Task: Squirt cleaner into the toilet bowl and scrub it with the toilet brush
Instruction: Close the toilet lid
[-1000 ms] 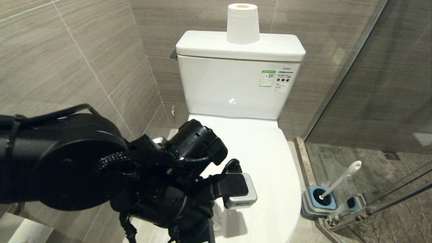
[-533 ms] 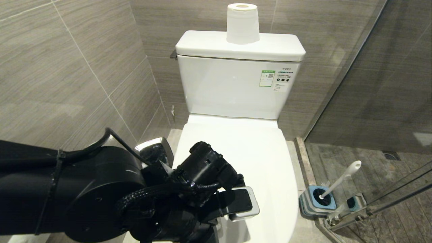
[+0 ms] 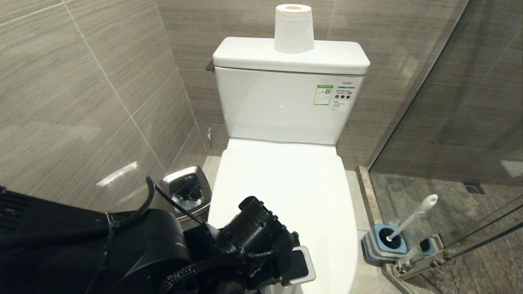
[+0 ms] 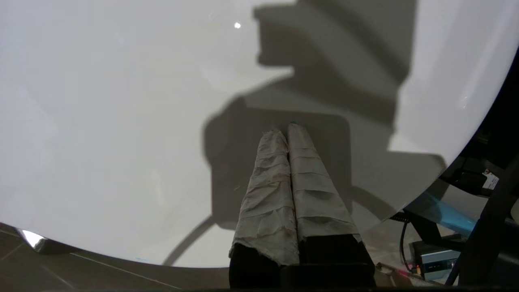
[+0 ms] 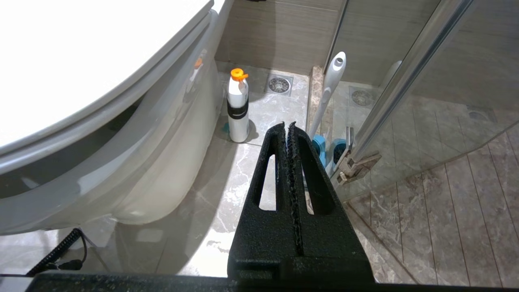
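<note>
White toilet lid [image 3: 286, 196] down, your left gripper [image 4: 287, 129], fingers pressed together and empty, has sunk toward its front edge: lifting comes first, toilet brush [image 3: 410, 218] untouched.

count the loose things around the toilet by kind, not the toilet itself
paper roll: 1
bin: 1
brush: 1
brush holder: 1
bottle: 1
total: 5
</note>
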You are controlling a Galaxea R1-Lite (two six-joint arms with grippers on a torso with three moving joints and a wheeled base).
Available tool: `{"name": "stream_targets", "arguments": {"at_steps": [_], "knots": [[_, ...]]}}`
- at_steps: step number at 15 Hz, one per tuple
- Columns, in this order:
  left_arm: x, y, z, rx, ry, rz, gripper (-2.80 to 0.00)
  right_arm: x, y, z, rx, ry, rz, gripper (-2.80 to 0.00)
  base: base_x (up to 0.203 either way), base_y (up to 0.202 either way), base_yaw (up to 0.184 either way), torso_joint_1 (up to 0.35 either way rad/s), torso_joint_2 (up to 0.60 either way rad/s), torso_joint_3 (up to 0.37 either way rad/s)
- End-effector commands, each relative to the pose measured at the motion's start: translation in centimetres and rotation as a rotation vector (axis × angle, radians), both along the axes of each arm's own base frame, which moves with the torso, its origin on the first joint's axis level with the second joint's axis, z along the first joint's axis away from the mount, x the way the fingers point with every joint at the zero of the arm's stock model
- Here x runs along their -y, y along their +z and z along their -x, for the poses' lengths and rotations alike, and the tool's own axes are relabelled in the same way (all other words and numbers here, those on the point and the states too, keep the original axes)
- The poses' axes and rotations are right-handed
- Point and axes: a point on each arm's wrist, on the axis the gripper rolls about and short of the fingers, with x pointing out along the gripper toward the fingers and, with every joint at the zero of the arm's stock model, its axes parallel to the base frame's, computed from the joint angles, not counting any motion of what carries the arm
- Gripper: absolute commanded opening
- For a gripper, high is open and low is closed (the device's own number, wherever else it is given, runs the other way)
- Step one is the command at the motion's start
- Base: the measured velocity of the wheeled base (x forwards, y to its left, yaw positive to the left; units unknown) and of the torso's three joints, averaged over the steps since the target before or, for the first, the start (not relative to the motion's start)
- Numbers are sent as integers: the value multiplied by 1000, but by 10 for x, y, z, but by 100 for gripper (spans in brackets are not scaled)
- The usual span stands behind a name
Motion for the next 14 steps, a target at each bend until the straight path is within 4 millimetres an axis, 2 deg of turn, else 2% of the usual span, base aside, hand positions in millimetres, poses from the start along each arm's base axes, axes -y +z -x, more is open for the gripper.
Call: {"name": "stream_targets", "arguments": {"at_steps": [1,6,14], "knots": [[6,-10,-1,-1,-9,-5,-280,0,0,0,0,-1,0,-280,0,0,0,0,0,0],[25,-35,-5,39,4,38,-280,0,0,0,0,-1,0,-280,0,0,0,0,0,0],[28,-41,-6,39,11,22,-280,0,0,0,0,-1,0,-280,0,0,0,0,0,0]]}}
